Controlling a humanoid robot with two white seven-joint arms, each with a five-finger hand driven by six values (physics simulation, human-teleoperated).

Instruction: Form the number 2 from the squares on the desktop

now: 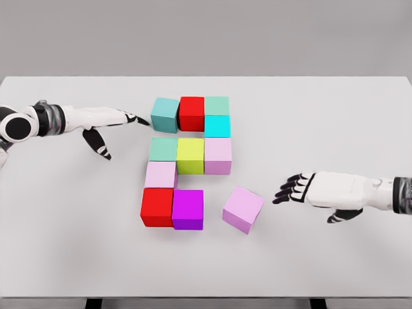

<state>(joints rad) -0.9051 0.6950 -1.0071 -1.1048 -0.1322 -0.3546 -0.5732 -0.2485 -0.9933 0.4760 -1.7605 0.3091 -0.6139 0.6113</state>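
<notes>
Coloured cubes lie on the white table. The top row has a teal cube, slightly turned, a red cube and a green cube, with a cyan cube below the green one. The middle row is a green cube, a yellow cube and a pink cube. Below sit a pale pink cube, a red cube and a magenta cube. A loose pink cube lies rotated to their right. My left hand is open, its fingertips just left of the teal cube. My right hand is open, right of the loose pink cube.
</notes>
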